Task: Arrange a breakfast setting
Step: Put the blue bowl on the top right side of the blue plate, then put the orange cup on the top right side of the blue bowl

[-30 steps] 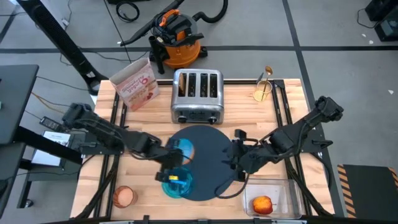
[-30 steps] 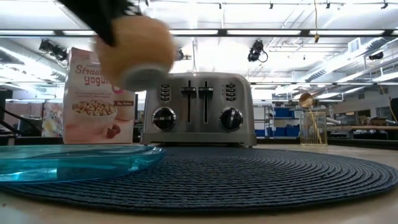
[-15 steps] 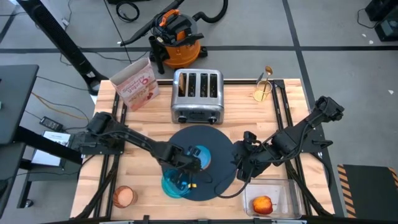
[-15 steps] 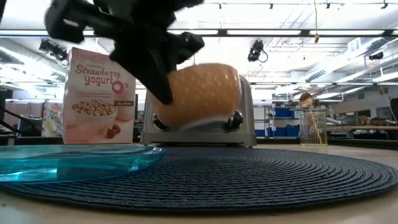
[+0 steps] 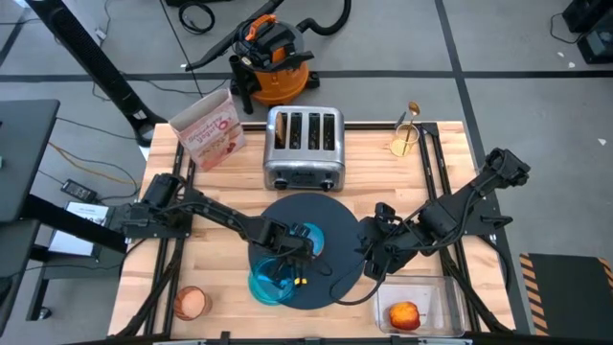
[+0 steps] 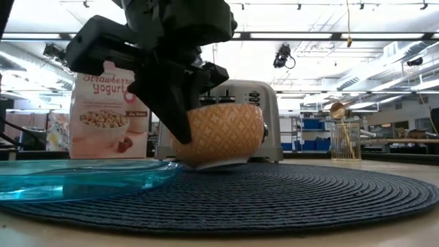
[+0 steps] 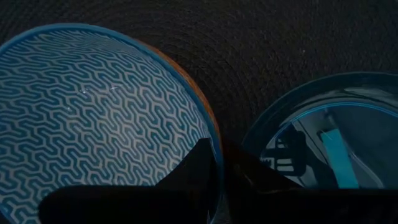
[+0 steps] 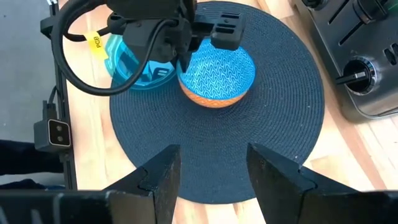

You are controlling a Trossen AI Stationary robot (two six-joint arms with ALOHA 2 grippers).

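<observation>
While the left gripper [image 6: 180, 103] pinches the rim of the bowl [image 8: 217, 76], one finger inside and one outside, the bowl sits tilted on the mat [image 5: 335, 225], its near edge touching the weave and just beside the plate [image 5: 268, 285]. A release from this lean could leave the bowl rocking or sliding toward the plate, and a sideways pull on withdrawal could drag the rim along and tip it. The right gripper [image 8: 208, 180] waits at the mat's edge with its fingers apart, holding nothing, near enough that a careless swing could meet the left arm. Well apart, the apple [image 5: 404, 314] lies in its tray, and the toaster [image 5: 305, 146] stands behind
</observation>
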